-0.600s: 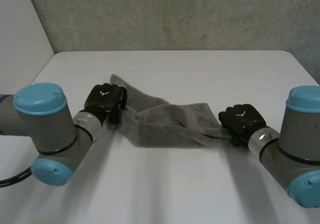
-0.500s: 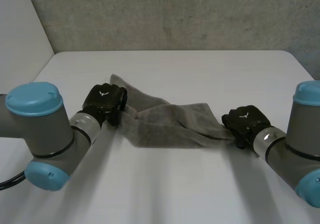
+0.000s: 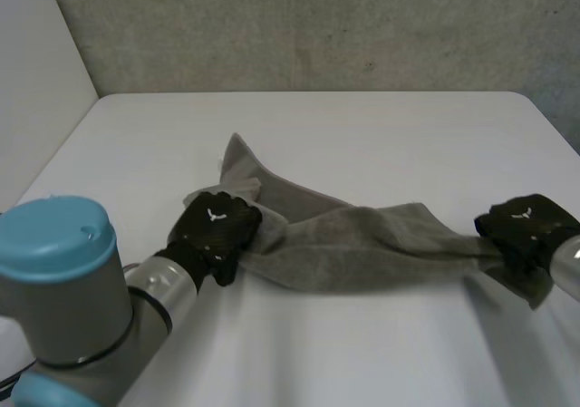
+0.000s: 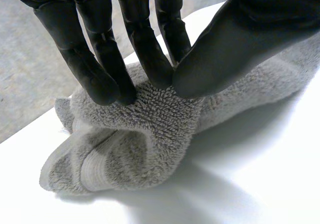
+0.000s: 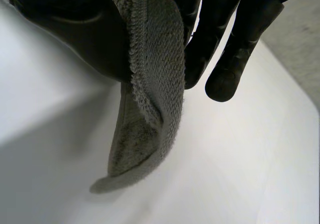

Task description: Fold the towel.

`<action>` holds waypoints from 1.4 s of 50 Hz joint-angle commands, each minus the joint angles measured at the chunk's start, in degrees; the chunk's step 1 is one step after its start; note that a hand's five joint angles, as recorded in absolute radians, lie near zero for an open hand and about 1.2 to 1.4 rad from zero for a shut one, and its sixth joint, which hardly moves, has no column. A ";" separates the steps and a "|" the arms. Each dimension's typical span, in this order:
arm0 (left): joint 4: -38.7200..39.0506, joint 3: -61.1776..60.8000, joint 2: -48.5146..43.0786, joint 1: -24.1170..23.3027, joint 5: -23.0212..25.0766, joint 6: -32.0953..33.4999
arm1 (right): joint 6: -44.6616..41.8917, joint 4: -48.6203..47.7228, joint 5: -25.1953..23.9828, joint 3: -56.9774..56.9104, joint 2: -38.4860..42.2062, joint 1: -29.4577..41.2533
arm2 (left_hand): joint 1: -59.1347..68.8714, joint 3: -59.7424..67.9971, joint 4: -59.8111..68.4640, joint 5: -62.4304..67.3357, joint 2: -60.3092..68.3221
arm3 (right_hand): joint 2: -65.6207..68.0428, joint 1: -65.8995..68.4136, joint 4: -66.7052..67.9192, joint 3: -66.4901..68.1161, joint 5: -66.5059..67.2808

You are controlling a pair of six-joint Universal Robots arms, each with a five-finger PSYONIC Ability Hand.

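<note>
Stretching across the lower middle of the frame, the towel [image 3: 362, 257] runs bunched over the table [image 3: 362, 135], its long axis going hand to hand, left hand [image 3: 216, 233] pinching its left end, right hand [image 3: 526, 228] clamped on its right end.
</note>
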 commanded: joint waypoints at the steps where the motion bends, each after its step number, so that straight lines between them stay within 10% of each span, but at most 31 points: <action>1: -0.76 -1.83 3.05 -5.85 -0.06 0.01 | -7.76 11.82 -4.94 -2.48 -1.56 -5.13 | -2.49 -8.55 -7.85 -15.52 -7.57 | -27.55 -28.78 -29.30 -28.94 -29.55; 7: -0.85 -0.33 2.87 -5.94 -0.41 0.28 | -1.55 12.17 -5.39 -10.03 0.45 -3.21 | -18.88 -24.94 -24.23 -31.90 -23.96 | -64.85 -66.08 -66.60 -66.23 -66.85; 18: -1.20 1.95 3.48 -3.14 -0.94 0.28 | 9.54 14.10 -4.68 -29.36 14.59 8.57 | -43.49 -49.55 -48.85 -56.52 -48.57 | -64.85 -66.08 -66.60 -66.23 -66.85; 38: -6.47 13.38 -8.81 6.89 -0.24 0.02 | 14.82 14.54 0.67 -58.73 43.78 13.41 | -43.51 -49.57 -48.87 -56.54 -48.59 | -55.18 -56.41 -56.93 -56.57 -57.18; 70: -7.09 12.85 -9.79 8.74 0.03 -0.34 | 13.68 12.35 0.59 -55.67 47.57 12.71 | -43.18 -49.24 -48.53 -56.20 -48.26 | -37.38 -38.61 -39.13 -38.77 -39.38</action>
